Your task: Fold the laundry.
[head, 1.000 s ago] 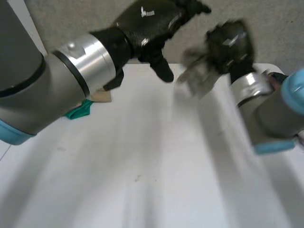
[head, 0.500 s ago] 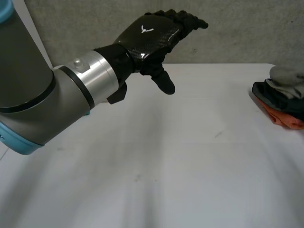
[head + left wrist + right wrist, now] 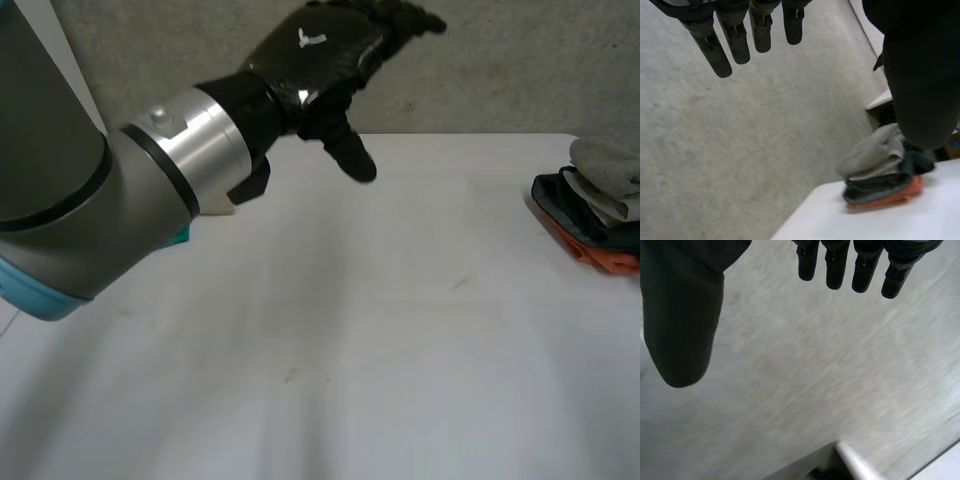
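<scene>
Both empty, fingers straight: left black hand (image 3: 318,62), right black hand (image 3: 682,315). Grey-dark-orange folded clothes stack (image 3: 592,208) sits at white counter (image 3: 400,330) edge; a careless sweep could topple it.

Head view: high, between and behind the arms, angled down over the white table (image 3: 400,350) toward the grey wall (image 3: 520,60) at the far side. Left arm (image 3: 90,190) very near the lens at the frame's left, left hand (image 3: 320,60) at upper centre. Left wrist view: close along the palm, looking out past straight fingers at the wall and a table corner. Shared with the head view: the pile of folded clothes (image 3: 600,215) at that frame's right edge, plus wall and table. Right wrist view: close behind the right hand (image 3: 682,315), aimed mostly at wall, with a white edge (image 3: 855,460) beyond the fingertips.
</scene>
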